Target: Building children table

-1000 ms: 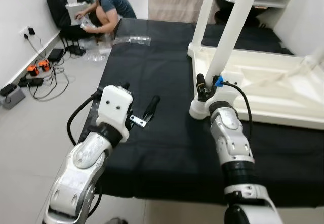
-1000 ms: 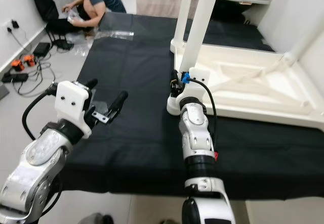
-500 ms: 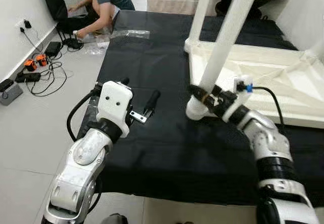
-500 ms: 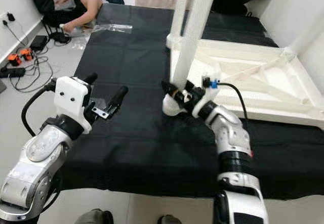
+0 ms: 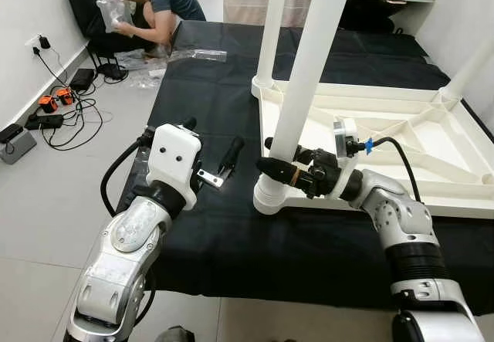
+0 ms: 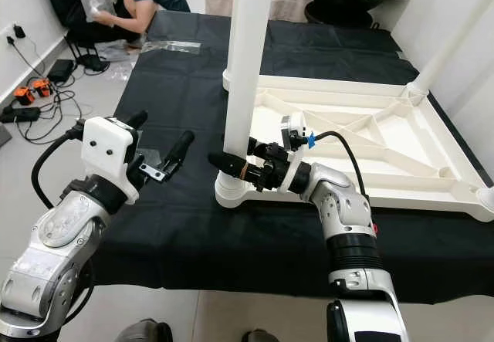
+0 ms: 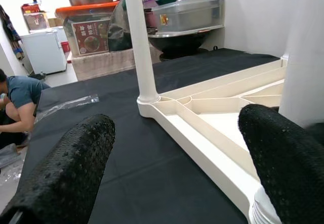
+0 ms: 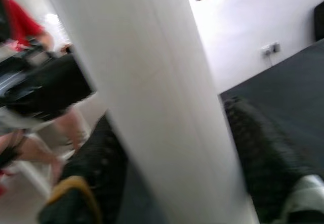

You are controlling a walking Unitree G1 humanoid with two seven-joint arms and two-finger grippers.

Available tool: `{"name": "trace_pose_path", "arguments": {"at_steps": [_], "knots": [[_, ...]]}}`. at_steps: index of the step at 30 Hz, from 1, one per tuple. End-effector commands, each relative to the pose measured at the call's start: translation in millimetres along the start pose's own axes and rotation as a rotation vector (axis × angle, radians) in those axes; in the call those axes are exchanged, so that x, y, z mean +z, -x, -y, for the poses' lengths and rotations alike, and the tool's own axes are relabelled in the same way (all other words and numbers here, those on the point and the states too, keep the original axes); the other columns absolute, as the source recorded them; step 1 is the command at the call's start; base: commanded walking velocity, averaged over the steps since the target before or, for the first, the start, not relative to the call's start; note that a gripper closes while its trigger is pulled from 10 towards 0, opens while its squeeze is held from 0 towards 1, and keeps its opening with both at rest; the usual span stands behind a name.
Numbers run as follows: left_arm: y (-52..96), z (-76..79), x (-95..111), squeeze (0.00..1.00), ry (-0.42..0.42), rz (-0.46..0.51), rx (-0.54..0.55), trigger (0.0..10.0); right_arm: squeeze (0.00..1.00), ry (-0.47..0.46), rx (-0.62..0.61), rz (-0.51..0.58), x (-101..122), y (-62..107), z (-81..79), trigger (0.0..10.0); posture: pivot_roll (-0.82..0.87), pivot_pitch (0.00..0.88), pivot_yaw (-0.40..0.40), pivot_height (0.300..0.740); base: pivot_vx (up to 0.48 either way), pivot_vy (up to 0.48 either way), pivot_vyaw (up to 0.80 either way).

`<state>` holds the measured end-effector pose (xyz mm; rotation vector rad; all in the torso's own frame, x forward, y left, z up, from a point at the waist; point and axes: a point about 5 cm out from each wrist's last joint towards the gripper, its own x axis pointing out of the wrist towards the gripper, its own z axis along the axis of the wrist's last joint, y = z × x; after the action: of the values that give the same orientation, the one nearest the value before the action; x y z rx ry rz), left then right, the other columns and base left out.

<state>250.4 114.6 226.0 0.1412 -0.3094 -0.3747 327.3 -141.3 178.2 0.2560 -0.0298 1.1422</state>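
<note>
A person point(image 5: 158, 2) crouches at the far left corner of the black cloth point(image 5: 224, 226) among plastic bags point(image 5: 199, 55) and floor cables point(image 5: 54, 114). The upturned cream plastic table point(image 5: 370, 153) lies on the cloth, smooth round legs upright. The right gripper point(image 5: 279, 159) has its fingers clamped on the near leg point(image 5: 305, 79), at about the same height as half a second ago. The left gripper point(image 5: 210, 149) hovers beside it, knurled fingers point(image 7: 71, 168) apart.
</note>
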Motion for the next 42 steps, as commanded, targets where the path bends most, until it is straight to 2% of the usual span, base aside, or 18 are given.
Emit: {"name": "trace_pose_path", "arguments": {"at_steps": [1, 8, 11, 13, 15, 16, 17, 19, 20, 22, 31, 32, 33, 34, 35, 39, 40, 42], "knots": [[1.8, 1.9, -3, 0.00, -0.005, -0.011, -0.011, 10.0, 0.00, 0.087, -0.115, 0.008, 4, -12.7, 1.2, 0.0, 0.09, 0.067, -0.073, 0.740, 0.000, 0.000, 0.00], [12.4, 9.0, -19, 0.00, 0.041, -0.074, -0.022, 10.0, 0.00, 0.092, -0.317, 0.048, 6, -12.8, 8.1, 0.0, 0.09, 0.070, -0.071, 0.740, 0.000, 0.000, 0.00], [12.4, 9.0, -19, 0.00, 0.041, -0.074, -0.022, 10.0, 0.00, 0.092, -0.317, 0.048, 6, -12.8, 8.1, 0.0, 0.09, 0.070, -0.071, 0.740, 0.000, 0.000, 0.00], [27.7, 21.1, -37, 0.00, 0.076, -0.151, -0.030, 10.0, 0.00, 0.148, -0.529, 0.052, 4, -6.9, 12.6, 0.0, 0.09, 0.071, -0.073, 0.740, 0.000, 0.000, 0.00], [27.7, 21.1, -37, 0.00, 0.076, -0.151, -0.030, 10.0, 0.00, 0.148, -0.529, 0.052, 4, -6.9, 12.6, 0.0, 0.09, 0.071, -0.073, 0.740, 0.000, 0.000, 0.00], [33.5, 27.0, -43, 0.00, 0.091, -0.176, -0.034, 10.0, 0.00, 0.165, -0.672, 0.053, 2, -1.1, 16.4, 0.0, 0.09, 0.073, -0.073, 0.740, 0.000, 0.000, 0.00], [33.5, 27.0, -43, 0.00, 0.091, -0.176, -0.034, 10.0, 0.00, 0.165, -0.672, 0.053, 2, -1.1, 16.4, 0.0, 0.09, 0.073, -0.073, 0.740, 0.000, 0.000, 0.00], [39.9, 35.0, -48, 0.00, 0.106, -0.202, -0.035, 10.0, 0.00, 0.313, -1.198, 0.044, 4, 31.5, 19.7, 0.0, 0.09, 0.078, -0.073, 0.740, 0.000, 0.000, 0.00], [39.9, 35.0, -48, 0.00, 0.106, -0.202, -0.035, 10.0, 0.00, 0.313, -1.198, 0.044, 4, 31.5, 19.7, 0.0, 0.09, 0.078, -0.073, 0.740, 0.000, 0.000, 0.00], [41.2, 36.1, -49, 0.00, 0.108, -0.208, -0.031, 10.0, 0.00, 0.352, -1.508, 0.085, 9, 50.3, 11.1, 0.0, 0.09, 0.083, -0.074, 0.740, 0.000, 0.000, 0.00], [43.8, 37.7, -50, 0.00, 0.110, -0.211, -0.036, 10.0, 0.00, 0.324, -1.531, 0.067, 3, 41.5, 2.8, 0.0, 0.09, 0.082, -0.075, 0.740, 0.000, 0.000, 0.00], [45.9, 41.6, -50, 0.00, 0.125, -0.215, -0.056, 10.0, 0.00, 0.342, -1.455, 0.079, 3, 31.9, 0.9, 10.0, 0.09, 0.084, -0.073, 0.740, 0.000, 0.000, 0.00], [48.1, 47.8, -50, 0.00, 0.137, -0.211, -0.101, 10.0, 0.00, 0.350, -1.333, 0.115, 4, 19.1, -1.0, 10.0, 0.09, 0.083, -0.074, 0.740, 0.000, 0.000, 0.00], [50.2, 53.8, -48, 0.00, 0.158, -0.207, -0.141, 10.0, 1.00, 0.345, -1.213, 0.144, 4, 9.6, -1.8, 10.0, 0.09, 0.083, -0.073, 0.740, 0.000, 0.000, 0.00], [51.7, 58.2, -47, 0.00, 0.176, -0.203, -0.169, 10.0, 1.00, 0.327, -1.129, 0.166, 4, 2.0, -3.2, 10.0, 0.09, 0.083, -0.074, 0.740, 0.000, 0.000, 0.00], [55.5, 67.3, -45, 0.00, 0.191, -0.197, -0.242, 10.0, 1.00, 0.347, -1.050, 0.159, 5, -3.3, -2.5, 10.0, 0.09, 0.083, -0.077, 0.740, 0.000, 0.000, 0.00], [59.1, 73.5, -44, 0.00, 0.202, -0.194, -0.296, 10.0, 0.00, 0.308, -0.938, 0.130, 4, -8.4, -1.7, 10.0, 0.08, 0.082, -0.075, 0.740, 0.000, 0.000, 0.00], [60.1, 74.9, -43, 0.00, 0.203, -0.191, -0.309, 10.0, 0.00, 0.249, -0.866, 0.124, 2, -11.8, -2.2, 10.0, 0.08, 0.082, -0.075, 0.740, 0.000, 0.000, 0.00]]}}
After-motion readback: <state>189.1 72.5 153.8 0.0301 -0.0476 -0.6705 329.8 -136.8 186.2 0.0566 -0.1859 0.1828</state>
